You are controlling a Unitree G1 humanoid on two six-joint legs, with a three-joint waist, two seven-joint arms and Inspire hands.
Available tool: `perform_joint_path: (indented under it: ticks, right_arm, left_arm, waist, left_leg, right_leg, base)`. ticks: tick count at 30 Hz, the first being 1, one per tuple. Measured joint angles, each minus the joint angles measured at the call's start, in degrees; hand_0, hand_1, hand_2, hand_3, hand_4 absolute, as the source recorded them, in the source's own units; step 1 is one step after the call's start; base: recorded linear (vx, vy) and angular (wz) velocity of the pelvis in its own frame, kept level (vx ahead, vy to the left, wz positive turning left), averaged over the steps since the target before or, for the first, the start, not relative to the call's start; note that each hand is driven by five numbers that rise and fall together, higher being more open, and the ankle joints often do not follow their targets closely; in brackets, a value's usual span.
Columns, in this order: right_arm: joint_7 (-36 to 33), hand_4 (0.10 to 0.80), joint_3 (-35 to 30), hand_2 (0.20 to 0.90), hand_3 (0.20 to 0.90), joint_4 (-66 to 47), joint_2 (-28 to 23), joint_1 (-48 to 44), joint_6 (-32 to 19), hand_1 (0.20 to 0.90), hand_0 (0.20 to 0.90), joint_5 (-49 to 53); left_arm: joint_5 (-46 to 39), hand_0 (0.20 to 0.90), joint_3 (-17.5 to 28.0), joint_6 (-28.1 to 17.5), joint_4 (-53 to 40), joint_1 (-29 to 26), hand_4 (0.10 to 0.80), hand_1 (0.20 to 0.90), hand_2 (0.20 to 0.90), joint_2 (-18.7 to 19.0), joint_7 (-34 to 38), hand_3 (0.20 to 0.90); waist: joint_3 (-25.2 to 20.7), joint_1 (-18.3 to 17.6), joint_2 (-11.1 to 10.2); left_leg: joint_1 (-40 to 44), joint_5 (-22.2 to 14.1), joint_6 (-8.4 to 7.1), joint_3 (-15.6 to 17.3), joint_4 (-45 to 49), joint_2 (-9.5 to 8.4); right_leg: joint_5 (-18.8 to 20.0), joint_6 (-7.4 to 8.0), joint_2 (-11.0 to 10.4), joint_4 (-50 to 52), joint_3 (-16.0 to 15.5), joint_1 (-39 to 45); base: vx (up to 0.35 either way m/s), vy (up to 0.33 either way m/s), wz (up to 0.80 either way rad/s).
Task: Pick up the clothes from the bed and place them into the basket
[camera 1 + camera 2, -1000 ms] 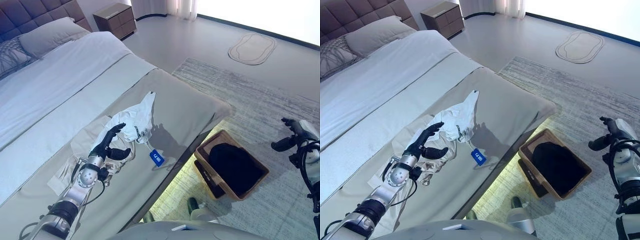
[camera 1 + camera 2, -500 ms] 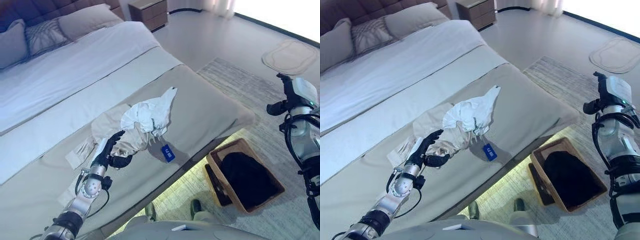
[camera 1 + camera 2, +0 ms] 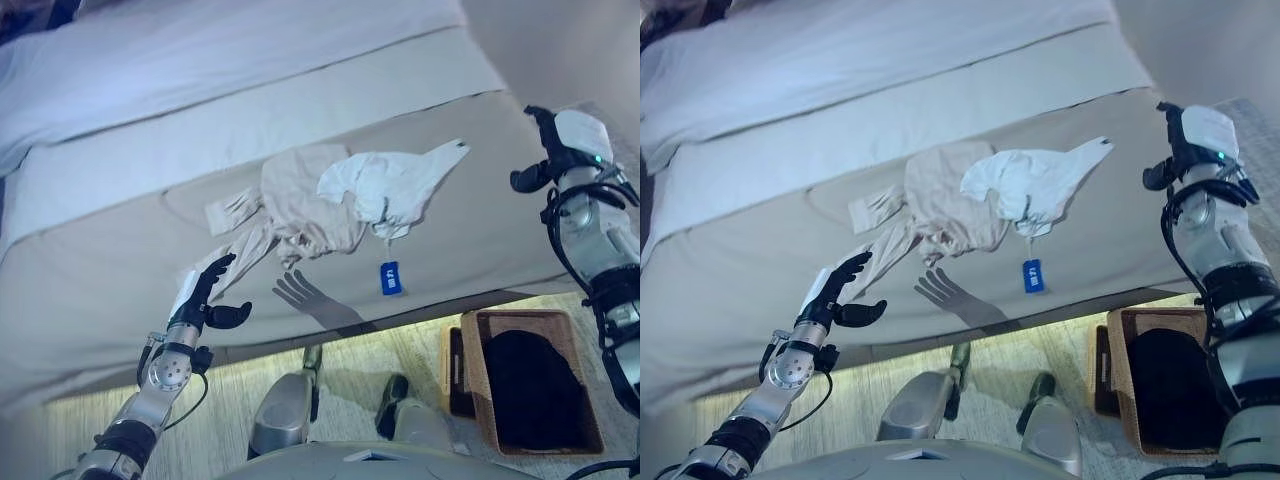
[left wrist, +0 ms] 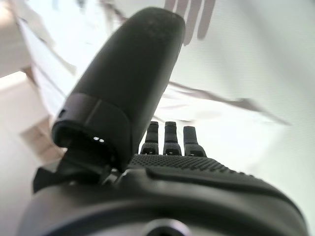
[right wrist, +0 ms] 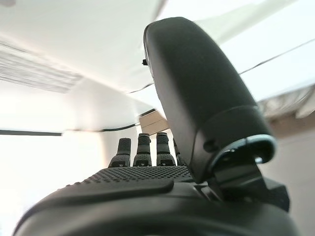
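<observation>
A beige garment (image 3: 300, 205) lies crumpled on the bed's grey cover (image 3: 100, 270), with a white garment (image 3: 385, 185) heaped against its right side; a blue tag (image 3: 390, 277) hangs from the white one. My left hand (image 3: 205, 300) hovers open near the bed's front edge, short of the beige sleeve, holding nothing. My right hand (image 3: 545, 150) is raised at the right, beyond the white garment's tip, fingers straight and empty. The wicker basket (image 3: 580, 330) stands on the floor at lower right with dark clothing (image 3: 535, 385) inside.
A white sheet (image 3: 230, 50) covers the far part of the bed. A rug (image 3: 420, 345) lies on the floor under the basket, by the lit gap beneath the bed frame.
The camera has swung down and round, now facing the bed's edge straight on. My left hand has pulled back from the beige garment; my right hand has risen beside the bed.
</observation>
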Motion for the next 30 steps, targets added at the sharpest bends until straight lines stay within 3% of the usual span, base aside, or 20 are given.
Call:
perform_joint_path:
  ticks: [5,8,12,21,30]
  right_arm:
    - [-0.1,0.800,4.4,0.900,0.900,0.2,0.0,-6.1,1.3,0.900,0.900,0.1]
    - [0.2,0.800,8.5,0.900,0.900,2.2,0.0,-7.8,2.5,0.900,0.900,0.4]
    - [0.6,0.800,8.9,0.900,0.900,2.7,0.2,-9.3,4.0,0.900,0.900,0.6]
    - [1.1,0.800,11.2,0.900,0.900,4.3,0.2,-13.3,7.1,0.900,0.900,2.4]
    - [2.9,0.800,13.2,0.900,0.900,10.3,1.4,-17.0,7.2,0.900,0.900,5.3]
  left_arm:
    - [-0.1,0.900,0.0,-0.7,-2.3,-1.2,0.800,0.900,0.900,2.3,0.7,0.900]
    - [0.0,0.900,-1.0,-1.1,-4.2,-1.3,0.800,0.900,0.900,2.6,0.8,0.900]
    - [-0.1,0.900,-2.8,-2.2,-6.6,-0.7,0.800,0.900,0.900,3.4,1.0,0.900]
    - [-0.1,0.900,-3.4,-3.5,-12.4,-1.1,0.800,0.900,0.900,4.3,3.3,0.900]
    - [-3.6,0.900,-3.2,-3.8,-18.1,0.0,0.800,0.900,0.900,5.5,7.1,0.900]
  waist:
    - [6.1,3.2,0.1]
    - [7.9,4.3,0.3]
    - [8.4,4.7,0.4]
    - [8.8,4.6,0.9]
    - [8.9,4.9,1.3]
  left_leg:
    - [-7.9,-3.8,0.96,-1.0,11.4,-1.77]
    - [-12.3,-7.7,1.18,-1.3,19.0,-2.53]
    - [-18.0,-9.6,1.40,-1.2,26.2,-3.42]
    - [-29.5,-11.1,2.38,-0.9,34.8,-3.64]
    - [-39.5,-12.3,2.16,-1.1,41.9,-3.68]
  right_leg:
    - [-4.4,-1.60,-3.4,11.3,-0.7,-6.3]
    - [-7.5,-2.01,-4.9,17.5,-0.6,-9.4]
    - [-9.7,-2.44,-6.4,23.5,0.8,-14.4]
    - [-10.8,-2.70,-7.4,31.1,2.5,-25.3]
    - [-12.0,-3.19,-7.4,38.0,4.5,-35.3]
  base:
    - [-0.034,-0.012,0.23]
    - [0.060,-0.004,0.14]
    - [0.010,0.011,0.05]
    - [0.002,0.003,0.00]
    - [-0.001,-0.011,-0.01]
